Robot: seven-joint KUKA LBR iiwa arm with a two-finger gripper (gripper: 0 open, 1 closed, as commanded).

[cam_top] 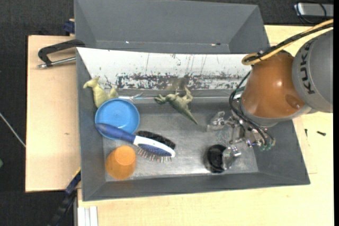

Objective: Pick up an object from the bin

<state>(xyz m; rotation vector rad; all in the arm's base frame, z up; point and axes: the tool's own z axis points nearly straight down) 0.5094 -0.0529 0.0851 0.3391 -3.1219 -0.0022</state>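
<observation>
- A grey metal bin (169, 24) is seen from above. A robot arm (270, 90) with an orange cover reaches in from the right.
- The jaws hang low over the lower right of the bin floor, just beside a small black round thing (214, 159), on its right side.
- Metal parts and cables crowd that spot, so I cannot tell whether the jaws are wide or narrow, or whether they touch the thing.
- The black round thing lies alone near the bin's lower wall, well apart from everything else.
- It looks small and light, and is probably stiff, perhaps plastic or rubber. What kind of thing it is I cannot tell.
- Its rounded edge could slip out of a shallow pinch.
- The best hold, in my judgement, is from straight above, across its middle, with one jaw on each opposite side and both set low.
- The nearby wall leaves little room on that side, so a hold running along the wall looks safer.
- Elsewhere, a green dinosaur (179, 100) lies near the back wall.
- At the left are a blue bowl (117, 115), a brush (151, 145) with a blue and white handle, an orange cup (122, 161) and a pale yellow toy (98, 91).
</observation>
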